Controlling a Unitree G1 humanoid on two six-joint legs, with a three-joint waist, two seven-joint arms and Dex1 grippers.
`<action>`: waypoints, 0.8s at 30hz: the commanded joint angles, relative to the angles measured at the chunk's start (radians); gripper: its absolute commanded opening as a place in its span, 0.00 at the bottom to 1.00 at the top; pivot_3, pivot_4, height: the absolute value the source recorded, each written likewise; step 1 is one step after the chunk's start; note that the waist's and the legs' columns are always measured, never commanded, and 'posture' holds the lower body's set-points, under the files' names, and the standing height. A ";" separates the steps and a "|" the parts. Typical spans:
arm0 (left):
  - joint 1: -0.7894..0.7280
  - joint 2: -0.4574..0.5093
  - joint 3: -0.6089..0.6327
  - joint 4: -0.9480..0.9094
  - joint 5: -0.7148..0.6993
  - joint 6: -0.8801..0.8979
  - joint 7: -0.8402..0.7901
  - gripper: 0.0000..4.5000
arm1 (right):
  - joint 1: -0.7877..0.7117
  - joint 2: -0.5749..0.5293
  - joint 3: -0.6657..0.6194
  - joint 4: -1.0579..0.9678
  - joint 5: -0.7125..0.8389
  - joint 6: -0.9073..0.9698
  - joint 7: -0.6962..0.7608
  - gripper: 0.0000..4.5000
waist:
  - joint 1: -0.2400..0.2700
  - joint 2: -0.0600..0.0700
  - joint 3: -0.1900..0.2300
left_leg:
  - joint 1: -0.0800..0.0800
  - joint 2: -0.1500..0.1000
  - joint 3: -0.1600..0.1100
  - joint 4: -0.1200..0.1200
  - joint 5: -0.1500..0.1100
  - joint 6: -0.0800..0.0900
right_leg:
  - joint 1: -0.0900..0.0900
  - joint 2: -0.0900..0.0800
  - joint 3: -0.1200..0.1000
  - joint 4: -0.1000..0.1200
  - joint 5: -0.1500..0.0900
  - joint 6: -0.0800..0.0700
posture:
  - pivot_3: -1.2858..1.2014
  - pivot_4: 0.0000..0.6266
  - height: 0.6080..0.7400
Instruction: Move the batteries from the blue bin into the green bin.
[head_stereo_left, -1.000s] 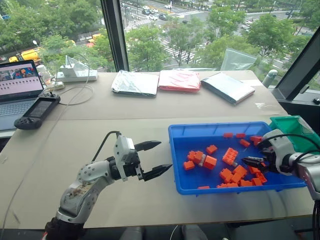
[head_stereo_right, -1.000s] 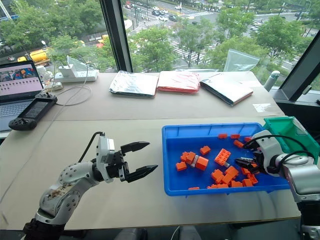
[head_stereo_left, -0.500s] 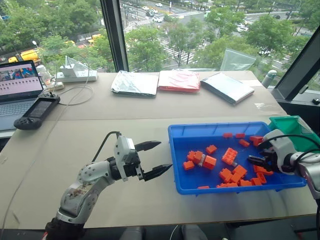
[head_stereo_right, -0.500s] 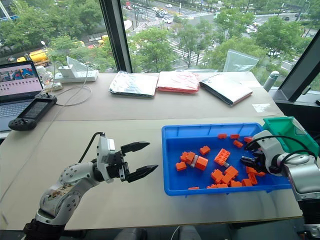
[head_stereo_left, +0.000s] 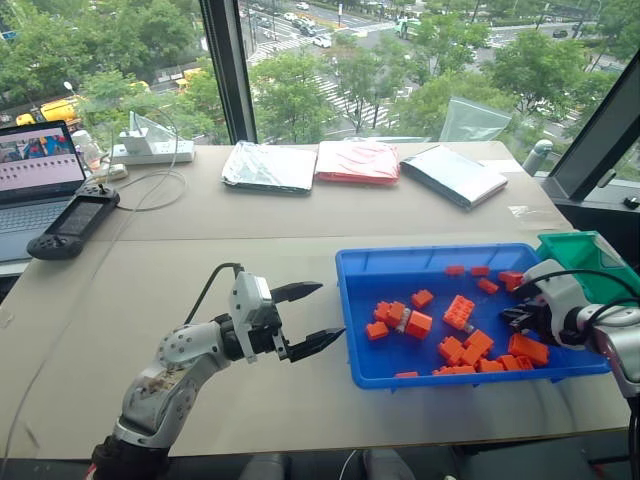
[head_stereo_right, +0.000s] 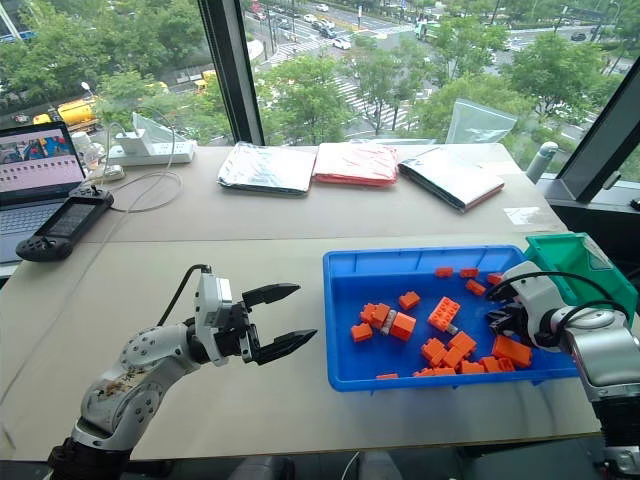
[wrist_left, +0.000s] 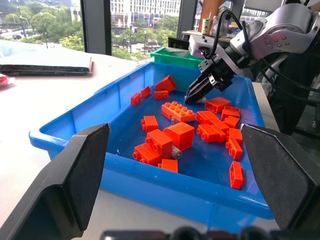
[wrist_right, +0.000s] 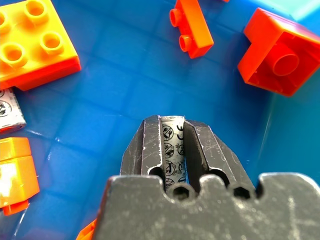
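A battery (wrist_right: 170, 142) sits pinched between the right gripper's (wrist_right: 169, 131) closed jaws, low inside the blue bin (head_stereo_left: 400, 262) among orange bricks (head_stereo_left: 460, 311). The green bin (head_stereo_left: 590, 252) stands just beside. The left gripper (head_stereo_left: 312, 317) hovers open over the table (head_stereo_left: 200, 250).

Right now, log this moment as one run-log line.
right end effector: shut on battery | place: in blue bin | left end effector: open, beside bin | green bin: no battery seen

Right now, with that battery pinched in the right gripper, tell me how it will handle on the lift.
The battery is a smooth, stiff, foil-wrapped cylinder, so it may slip or swivel between the right gripper fingers. It is probably dense for its size. If dropped in the blue bin, it would likely roll among the orange bricks.
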 joint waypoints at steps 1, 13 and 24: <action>0.000 -0.005 0.000 -0.034 -0.002 -0.021 0.000 1.00 | 0.001 -0.010 -0.046 -0.032 -0.003 0.000 -0.012 0.09 | 0.000 0.000 0.000 | 0.000 0.000 0.000 0.000 0.000 0.000 | 0.000 0.000 0.000 0.000 0.000 0.000 | 0.52 0.24 1.00; -0.010 -0.009 -0.005 -0.026 -0.001 -0.016 -0.002 1.00 | -0.064 0.001 -0.293 -0.206 0.082 0.161 -0.101 0.09 | -0.001 0.001 0.000 | -0.002 0.000 0.000 0.000 0.000 0.000 | -0.002 0.000 0.000 0.000 0.000 0.000 | 0.52 0.24 1.00; -0.025 -0.016 0.001 -0.019 -0.013 -0.019 -0.007 1.00 | -0.258 0.039 -0.363 0.070 -0.082 -0.018 -0.462 0.09 | 0.001 0.001 0.000 | -0.002 -0.001 0.004 -0.001 0.000 0.000 | -0.002 -0.001 0.000 -0.001 0.000 0.000 | 0.52 0.24 1.00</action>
